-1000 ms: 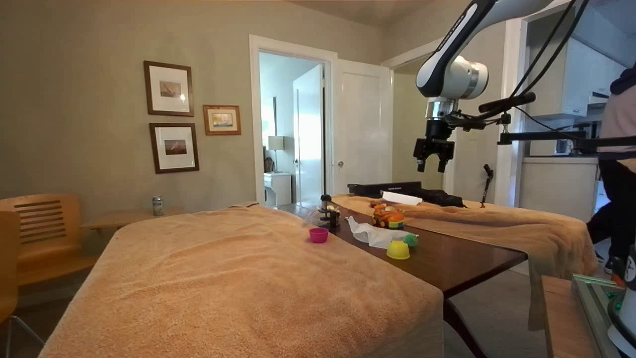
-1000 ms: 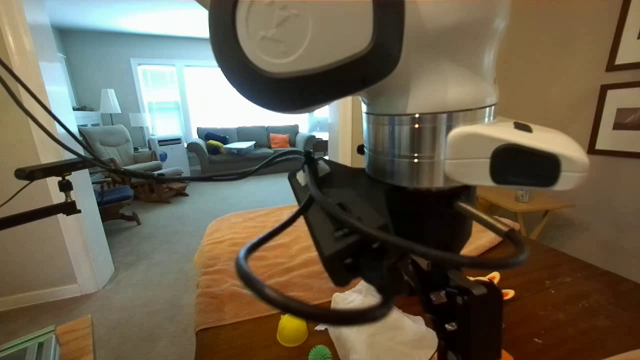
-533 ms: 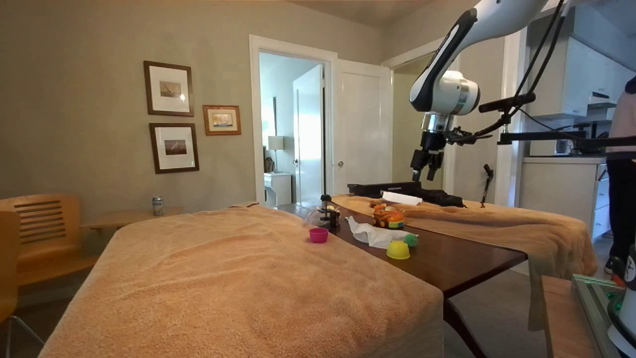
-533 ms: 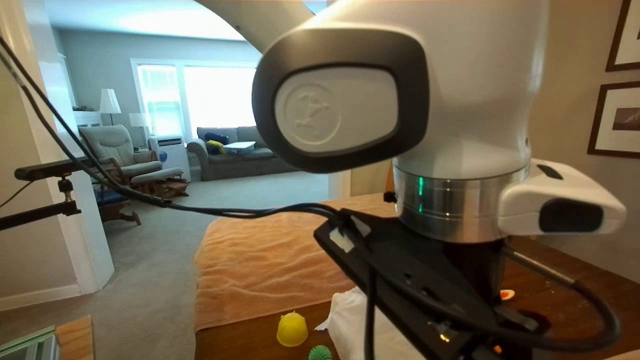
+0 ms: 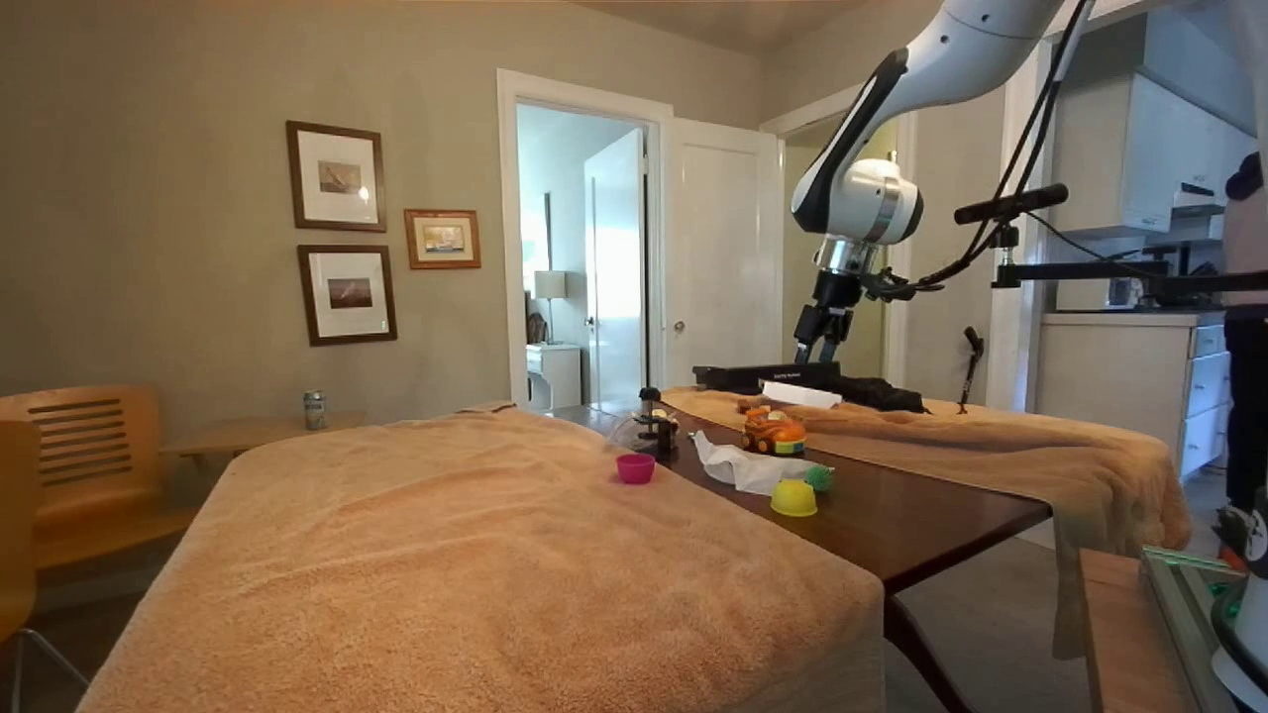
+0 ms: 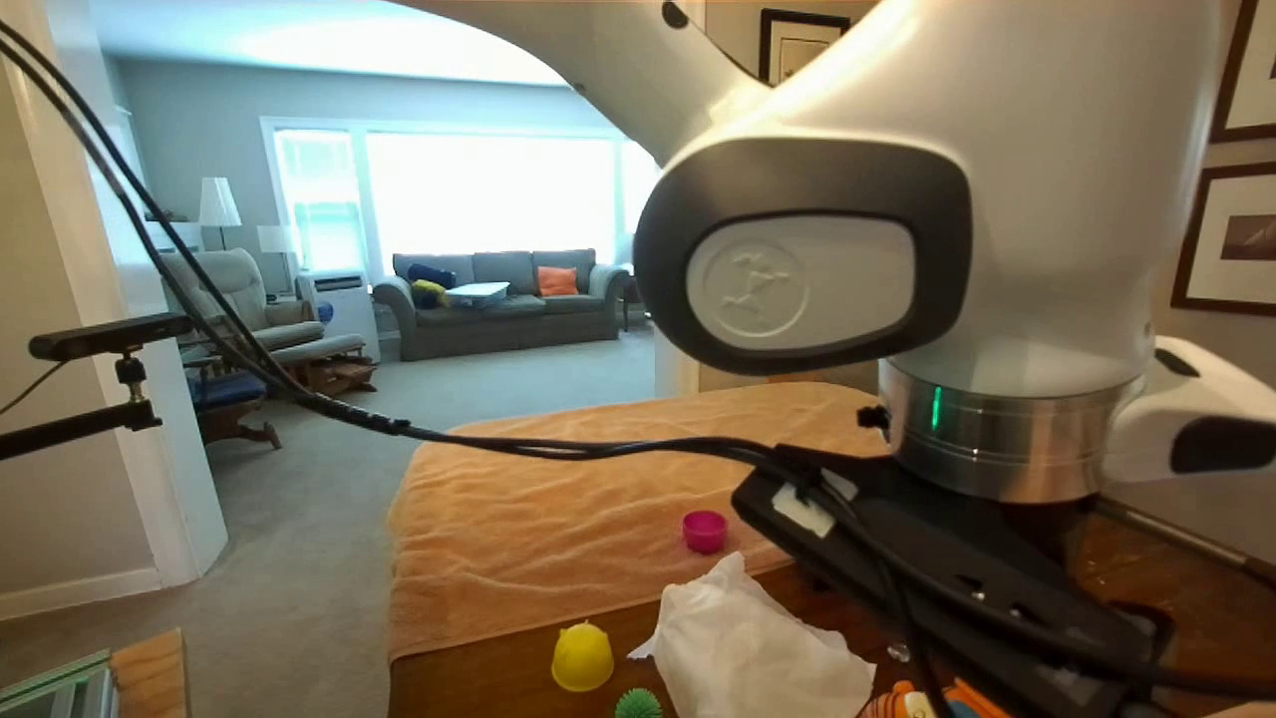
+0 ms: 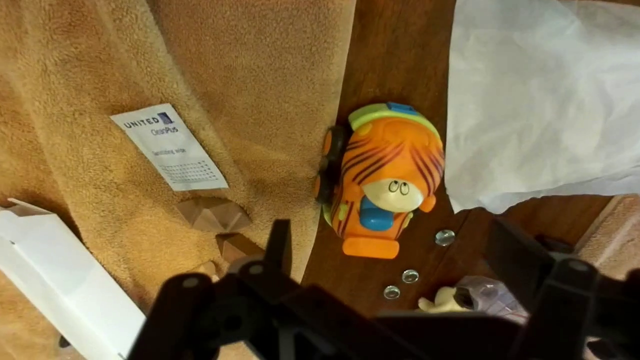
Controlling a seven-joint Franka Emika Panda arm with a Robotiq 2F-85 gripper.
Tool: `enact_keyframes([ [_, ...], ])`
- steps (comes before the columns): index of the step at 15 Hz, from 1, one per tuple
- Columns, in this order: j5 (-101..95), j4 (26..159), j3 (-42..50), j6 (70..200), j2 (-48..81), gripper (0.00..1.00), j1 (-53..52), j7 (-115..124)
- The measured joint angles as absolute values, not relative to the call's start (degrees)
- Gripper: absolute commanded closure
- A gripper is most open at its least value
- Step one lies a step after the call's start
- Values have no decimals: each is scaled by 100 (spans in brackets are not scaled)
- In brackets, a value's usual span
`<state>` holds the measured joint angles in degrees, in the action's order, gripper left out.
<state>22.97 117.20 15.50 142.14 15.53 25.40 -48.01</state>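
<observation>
Tool (image 7: 391,237) hangs spread wide and empty, a purple-striped orange plastic toy car (image 7: 382,155) below on the dark wooden counter (image 7: 400,55), just beside a crumpled white papery sheet (image 7: 540,110), and any descent drifting sideways could snag that sheet or set the car rolling!

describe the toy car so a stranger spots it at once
In the wrist view, find the dark table showing between the tan towel and crumpled white sheet. The toy car sits by the towel's edge. Unlike its neighbours, it is bright orange with dark stripes.
</observation>
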Motion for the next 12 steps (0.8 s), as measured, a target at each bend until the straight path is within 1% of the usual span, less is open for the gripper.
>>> enact_keyframes([
  [7,2239,10821,1375,13559,2210,0,2587,-3952],
  [12,1725,10278,1349,13068,2545,0,2504,-3160],
])
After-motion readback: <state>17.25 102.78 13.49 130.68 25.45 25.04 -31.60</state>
